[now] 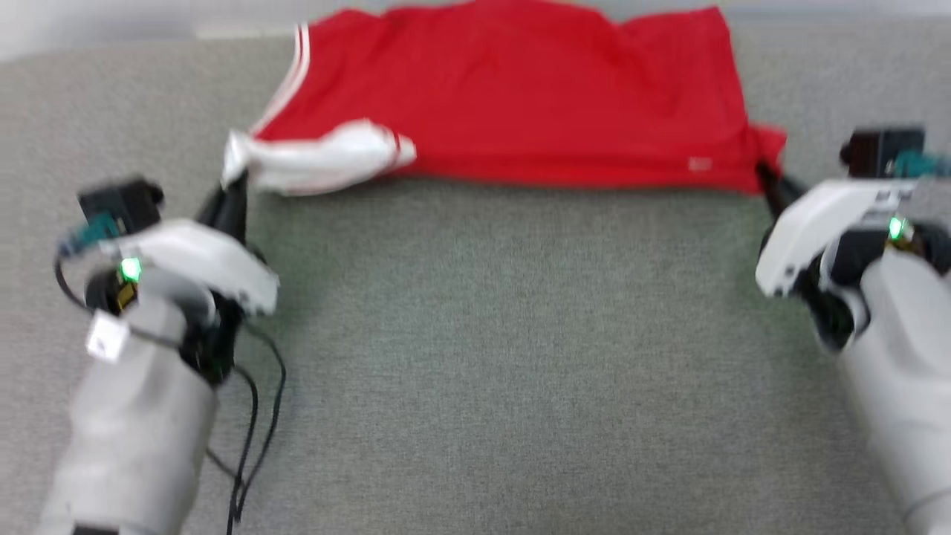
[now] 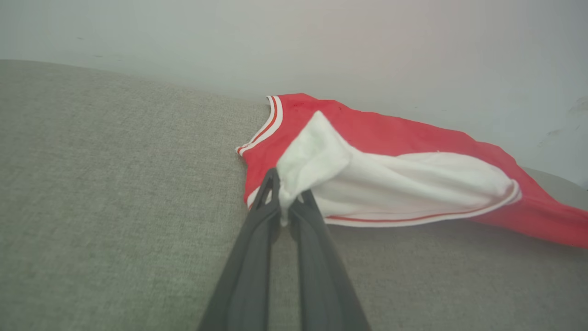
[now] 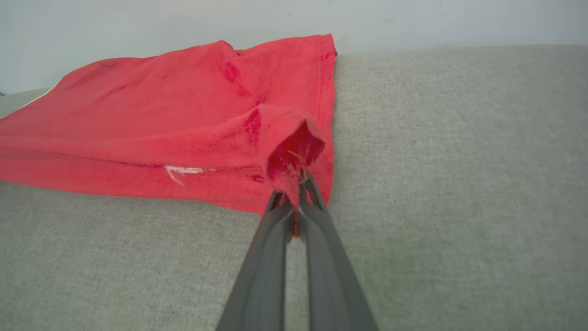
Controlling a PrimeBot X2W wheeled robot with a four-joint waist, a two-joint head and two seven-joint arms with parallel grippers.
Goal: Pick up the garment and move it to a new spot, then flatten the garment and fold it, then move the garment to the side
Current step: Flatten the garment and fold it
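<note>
Along the far edge of the grey fabric surface (image 1: 483, 334) lies the garment (image 1: 520, 96), plain red face up, spread wide and reaching back to the pale wall (image 2: 294, 37). Its near edge runs fairly straight from one arm across to the other.

On the robot's left, the left gripper (image 2: 287, 193) has its two dark fingers squeezed almost together on a pinch of the white sleeve (image 2: 404, 184). The cloth peaks up out of the tips. The rest of the sleeve lies bunched over the red body, with the red-and-white striped trim (image 2: 268, 122) showing beside it.

On the robot's right, the right gripper (image 3: 296, 184) is clamped fully on the garment's near corner. A small red fold is gathered between its tips, and the hem curls open just above them. A small white mark (image 3: 183, 171) sits on the red cloth near that edge.

Both grippers are low over the surface and well apart. A thin black cable (image 1: 252, 416) dangles from the left forearm.
</note>
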